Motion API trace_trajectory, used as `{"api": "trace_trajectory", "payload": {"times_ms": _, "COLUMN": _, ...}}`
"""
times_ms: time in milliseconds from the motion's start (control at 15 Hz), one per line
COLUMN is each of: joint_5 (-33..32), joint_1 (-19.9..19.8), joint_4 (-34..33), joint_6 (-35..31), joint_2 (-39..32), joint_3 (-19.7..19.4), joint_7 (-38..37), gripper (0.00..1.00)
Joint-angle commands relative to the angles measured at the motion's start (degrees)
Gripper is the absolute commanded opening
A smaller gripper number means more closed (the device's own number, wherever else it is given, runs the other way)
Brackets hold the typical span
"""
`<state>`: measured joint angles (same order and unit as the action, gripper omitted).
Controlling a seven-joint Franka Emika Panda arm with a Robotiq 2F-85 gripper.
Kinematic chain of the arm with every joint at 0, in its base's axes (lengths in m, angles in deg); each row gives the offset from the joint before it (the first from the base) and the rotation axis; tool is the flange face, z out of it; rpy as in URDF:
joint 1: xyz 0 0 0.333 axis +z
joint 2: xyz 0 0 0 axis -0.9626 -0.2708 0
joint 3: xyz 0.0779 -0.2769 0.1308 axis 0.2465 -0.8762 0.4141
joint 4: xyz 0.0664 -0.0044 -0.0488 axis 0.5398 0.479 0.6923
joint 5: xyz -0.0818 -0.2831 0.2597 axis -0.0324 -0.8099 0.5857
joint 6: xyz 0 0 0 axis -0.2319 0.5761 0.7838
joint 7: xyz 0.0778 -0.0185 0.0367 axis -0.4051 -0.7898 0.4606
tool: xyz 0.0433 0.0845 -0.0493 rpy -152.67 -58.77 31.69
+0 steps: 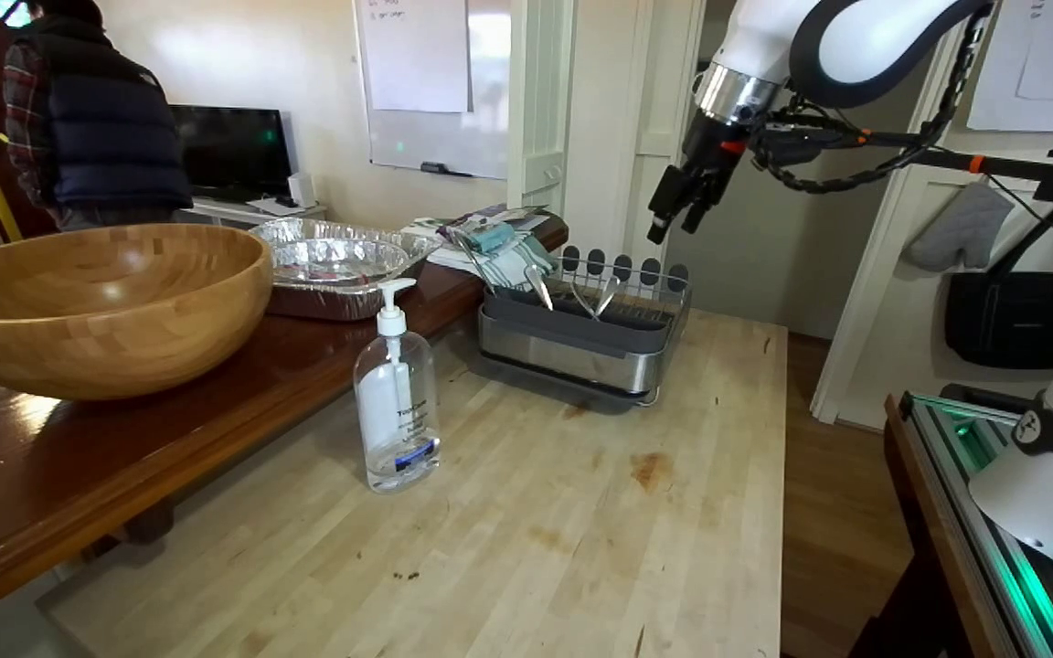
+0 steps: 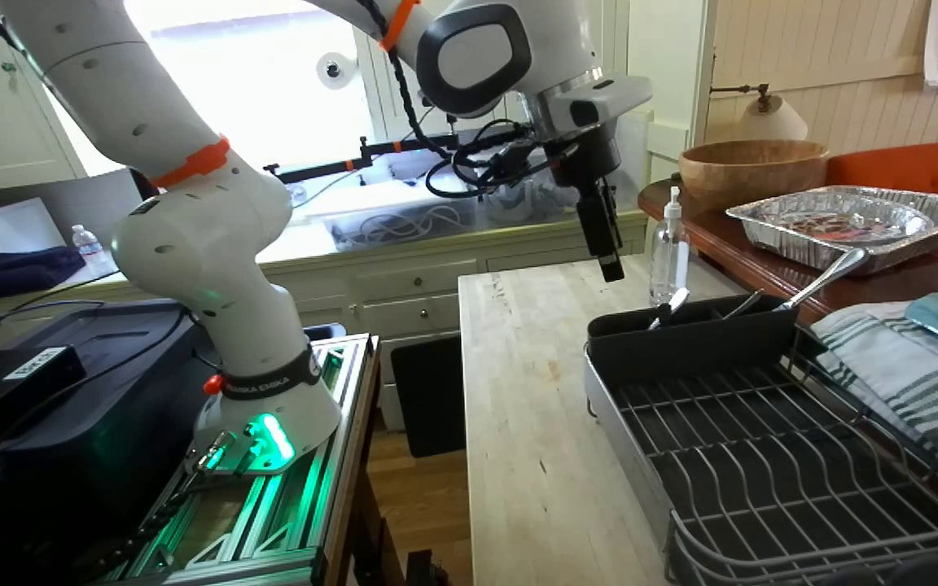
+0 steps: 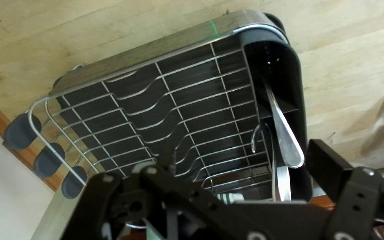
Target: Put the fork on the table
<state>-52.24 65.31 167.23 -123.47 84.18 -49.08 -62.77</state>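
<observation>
My gripper (image 1: 675, 227) hangs higher than the dish rack (image 1: 572, 361), apart from it, fingers (image 3: 328, 166) well spread and holding nothing; I judge this ready for the pick. Utensils (image 3: 288, 143) stand handles-up in the cutlery holder (image 2: 697, 350), at the dish rack's end facing the pump bottle (image 1: 396, 411), presumably so they drain and offer a grip. The fork is probably among them; heads are sunk from sight, so I cannot say which. The table (image 1: 581, 548) under the dish rack is the likely destination. Near the dish rack, the pump bottle holds a low fill of clear liquid; a foil tray (image 2: 795, 250) contains a smaller foil pan (image 2: 856, 205).
</observation>
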Motion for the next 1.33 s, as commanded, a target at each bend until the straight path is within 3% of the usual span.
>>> {"api": "trace_trajectory", "payload": {"times_ms": 0, "joint_5": 0.0, "joint_1": -1.1, "joint_4": -5.9, "joint_6": 4.4, "joint_2": -5.9, "joint_3": 2.5, "joint_7": -10.8, "gripper": 1.00}}
{"api": "trace_trajectory", "payload": {"times_ms": 600, "joint_5": 0.5, "joint_1": 2.1, "joint_4": -16.4, "joint_6": 10.1, "joint_2": -16.0, "joint_3": 2.4, "joint_7": -30.9, "gripper": 1.00}}
{"api": "trace_trajectory", "payload": {"times_ms": 1267, "joint_5": 1.2, "joint_1": 5.7, "joint_4": -23.7, "joint_6": 10.2, "joint_2": -25.0, "joint_3": -0.5, "joint_7": -37.8, "gripper": 1.00}}
